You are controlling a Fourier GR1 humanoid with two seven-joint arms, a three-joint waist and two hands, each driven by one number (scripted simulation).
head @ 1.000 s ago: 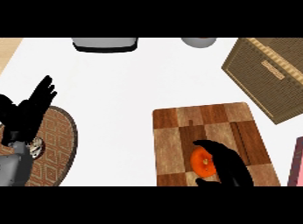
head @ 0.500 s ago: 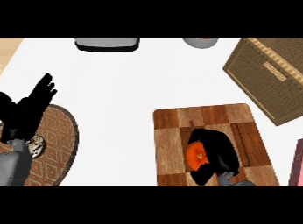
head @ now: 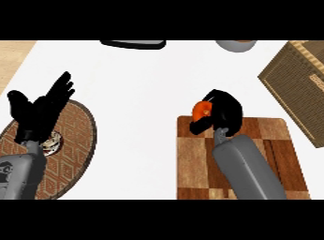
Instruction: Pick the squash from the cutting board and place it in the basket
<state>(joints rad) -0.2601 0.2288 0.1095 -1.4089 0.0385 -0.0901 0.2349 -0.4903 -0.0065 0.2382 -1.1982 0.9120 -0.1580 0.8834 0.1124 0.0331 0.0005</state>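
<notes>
so far only the pick looks done: the right hand (head: 224, 112) is curled round the squash (head: 201, 111) at the cutting board's (head: 192, 164) twelve o'clock edge, with the basket (head: 310, 89) at two o'clock not yet reached.

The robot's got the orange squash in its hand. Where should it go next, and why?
Probably it should carry the right hand sideways to the right, toward the basket. Its fingers are curled round the squash, and the hand is at the far edge of the cutting board. The basket sits off to the right of it, so the squash is not over the basket yet.
</notes>
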